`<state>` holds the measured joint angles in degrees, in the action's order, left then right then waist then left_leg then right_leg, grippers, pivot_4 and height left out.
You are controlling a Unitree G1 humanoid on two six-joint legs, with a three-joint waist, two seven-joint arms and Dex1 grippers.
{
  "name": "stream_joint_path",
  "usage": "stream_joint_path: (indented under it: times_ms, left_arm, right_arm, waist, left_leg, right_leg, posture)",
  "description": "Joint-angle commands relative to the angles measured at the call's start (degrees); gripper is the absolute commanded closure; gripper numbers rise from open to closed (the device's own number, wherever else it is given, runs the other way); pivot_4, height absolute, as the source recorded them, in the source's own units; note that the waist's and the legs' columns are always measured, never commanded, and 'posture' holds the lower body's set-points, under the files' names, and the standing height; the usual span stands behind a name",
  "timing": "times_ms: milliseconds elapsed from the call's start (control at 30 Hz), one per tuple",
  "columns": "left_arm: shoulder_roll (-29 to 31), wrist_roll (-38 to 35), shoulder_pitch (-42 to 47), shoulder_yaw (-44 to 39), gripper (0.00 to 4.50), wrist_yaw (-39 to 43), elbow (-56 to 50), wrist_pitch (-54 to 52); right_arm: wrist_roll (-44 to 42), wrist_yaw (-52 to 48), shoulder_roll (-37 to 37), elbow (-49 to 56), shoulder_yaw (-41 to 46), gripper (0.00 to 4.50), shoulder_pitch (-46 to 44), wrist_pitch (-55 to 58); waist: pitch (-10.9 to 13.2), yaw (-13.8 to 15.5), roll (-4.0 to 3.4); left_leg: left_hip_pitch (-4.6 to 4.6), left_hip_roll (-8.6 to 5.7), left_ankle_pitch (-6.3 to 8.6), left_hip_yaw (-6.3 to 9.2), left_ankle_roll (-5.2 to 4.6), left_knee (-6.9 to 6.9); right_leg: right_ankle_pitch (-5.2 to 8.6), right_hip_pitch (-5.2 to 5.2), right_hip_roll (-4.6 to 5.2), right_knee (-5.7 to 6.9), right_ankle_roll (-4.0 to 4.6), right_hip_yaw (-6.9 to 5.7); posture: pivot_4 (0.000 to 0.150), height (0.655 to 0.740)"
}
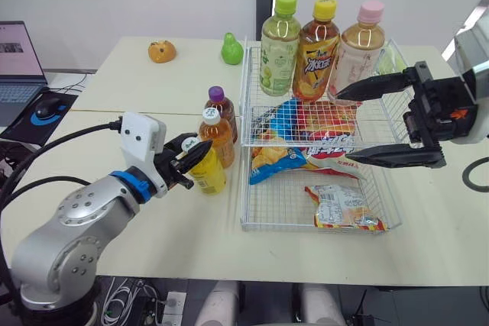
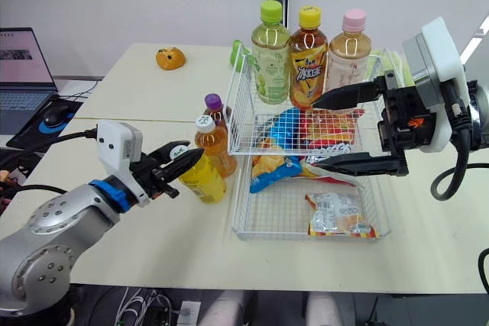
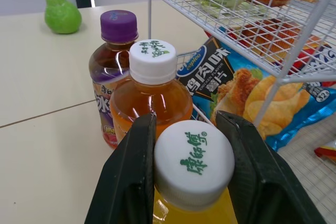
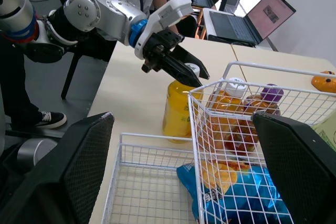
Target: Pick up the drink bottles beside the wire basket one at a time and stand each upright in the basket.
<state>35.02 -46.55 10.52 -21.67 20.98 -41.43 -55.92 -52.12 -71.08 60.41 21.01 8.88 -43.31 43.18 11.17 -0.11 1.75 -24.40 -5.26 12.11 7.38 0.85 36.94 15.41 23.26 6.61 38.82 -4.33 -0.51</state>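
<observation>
Left gripper (image 1: 197, 154) narrow, pinching the white cap (image 3: 193, 163) of the yellow bottle (image 1: 208, 175), a grip from the side | bottle on table, just beside wire basket (image 1: 243, 188) | 2 other bottles (image 1: 220, 139) wait behind | right gripper (image 1: 342, 127) wide, empty, over the basket | 3 standing bottles (image 1: 316, 51) already inside.

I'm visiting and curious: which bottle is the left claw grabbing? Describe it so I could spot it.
Find the white wire basket on the table; three small bottles stand outside its left side. The yellow bottle is nearest the robot, its white cap clasped by the left gripper; the amber bottle and purple-capped bottle behind it hold darker drinks.
</observation>
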Motion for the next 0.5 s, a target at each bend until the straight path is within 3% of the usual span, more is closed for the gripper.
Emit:
stream_joint_path:
  times_ms: [33,267,367,500]
  left_arm:
    - [5.83,-7.69,3.80,-8.40,3.13,4.44,0.88,0.57]
    - [20.31,-20.91,15.78,-14.13,3.13,8.94,14.53,-4.48]
    - [27.65,-24.84,26.33,-12.71,3.13,11.34,25.95,-7.26]
    - [33.30,-23.20,42.15,-5.19,3.13,16.01,39.71,-8.88]
  right_arm:
    - [0.11,0.86,1.67,0.56,4.69,0.00,0.40,-1.07]
    - [4.56,3.02,2.67,-0.88,8.11,0.00,3.42,-4.44]
    - [4.91,3.42,3.52,-1.59,9.28,0.00,4.82,-4.10]
    - [4.69,2.63,4.59,-1.72,11.22,0.00,6.87,-4.57]
  waist:
    - [0.01,0.04,0.00]
    - [0.01,-0.02,0.00]
    - [0.08,-0.06,0.03]
    - [0.08,-0.23,0.03]
  left_leg:
    - [0.00,0.00,0.00,0.00,0.00,0.00]
    - [-0.01,-0.01,0.00,-0.01,-0.01,-0.02]
    - [-0.02,-0.01,0.00,0.04,0.00,-0.03]
    - [-0.04,0.00,0.00,0.04,0.00,-0.06]
  right_leg:
    - [0.00,0.00,0.00,0.00,0.00,-0.01]
    - [0.01,-0.01,0.00,-0.09,-0.01,-0.02]
    - [0.01,0.01,-0.05,-0.05,-0.01,-0.05]
    - [0.01,0.02,-0.11,-0.08,-0.03,-0.05]
  posture:
    - [0.150,0.7400]
    - [0.150,0.7400]
    - [0.150,0.7400]
    - [0.150,0.7400]
